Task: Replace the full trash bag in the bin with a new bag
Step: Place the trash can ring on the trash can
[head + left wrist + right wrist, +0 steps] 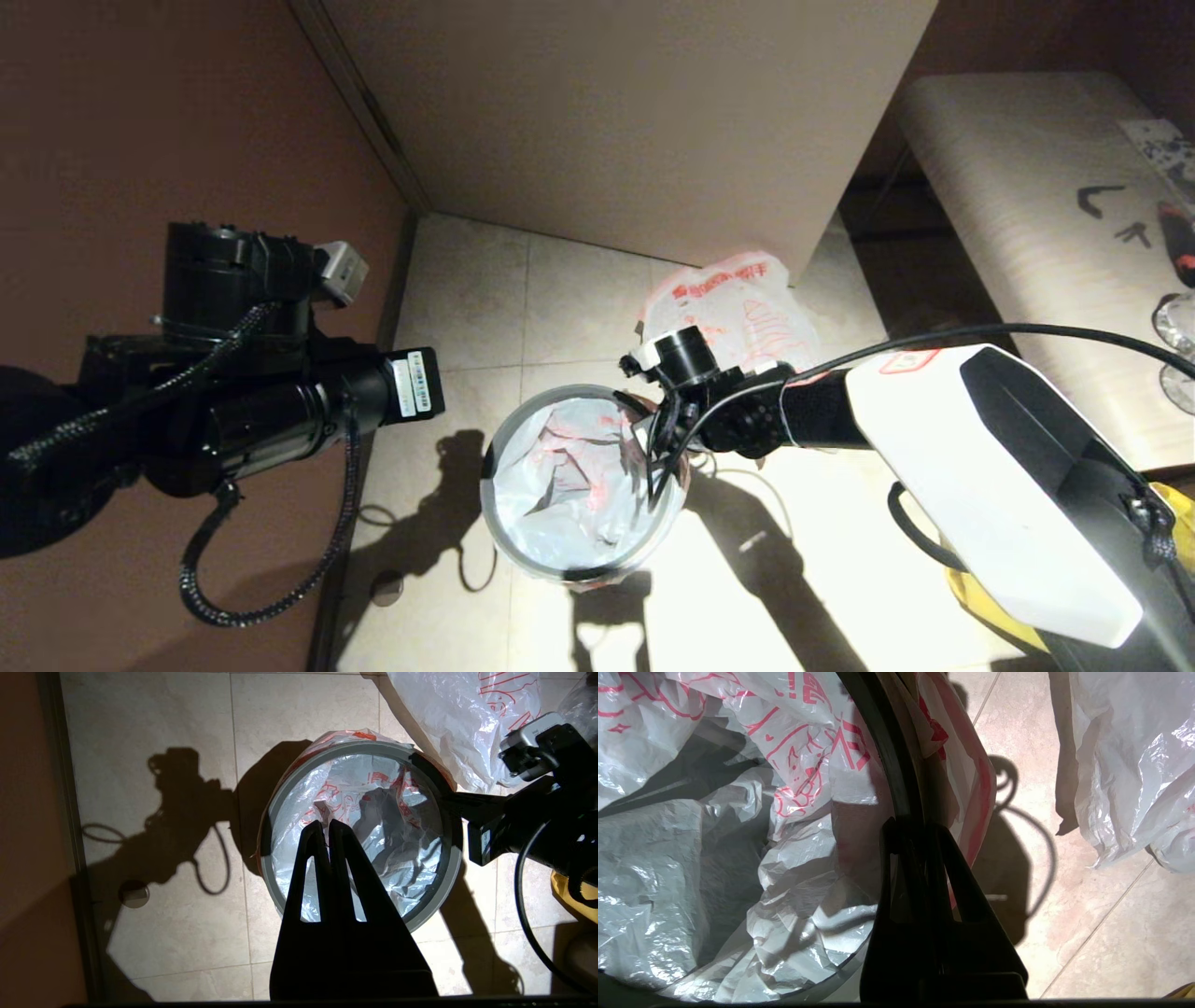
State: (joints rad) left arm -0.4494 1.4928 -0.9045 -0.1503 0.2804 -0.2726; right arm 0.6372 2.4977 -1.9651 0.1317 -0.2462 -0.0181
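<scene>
The bin point(581, 571) stands on the tiled floor point(467, 280), in front of a tall beige cabinet point(635, 112). The new bag point(569, 485) lines the inside of the bin, crumpled white film with red print showing through the opening; its edge is folded outward over the bin wall, under the grey ring rim point(275, 891), and red-printed film hangs down the outside on the side toward the right arm. The right gripper point(915, 828) is at the bin's rim on that side; in the right wrist view its two fingers are pressed close together, clenched on the rim with the bag film folded there. The left gripper point(327, 826) hangs high to the left of the bin, clear of the bag, fingers closed against each other and holding nothing. In the head view the left arm point(233, 392) extends from the left beside the brown wall point(140, 112). The full trash bag point(738, 313) sits on the floor just behind the bin, against the foot of the cabinet, bulging, with red text on top. A yellow bag point(980, 607) shows partly beneath the right arm. A light-coloured bench point(1027, 233) stands further right.
</scene>
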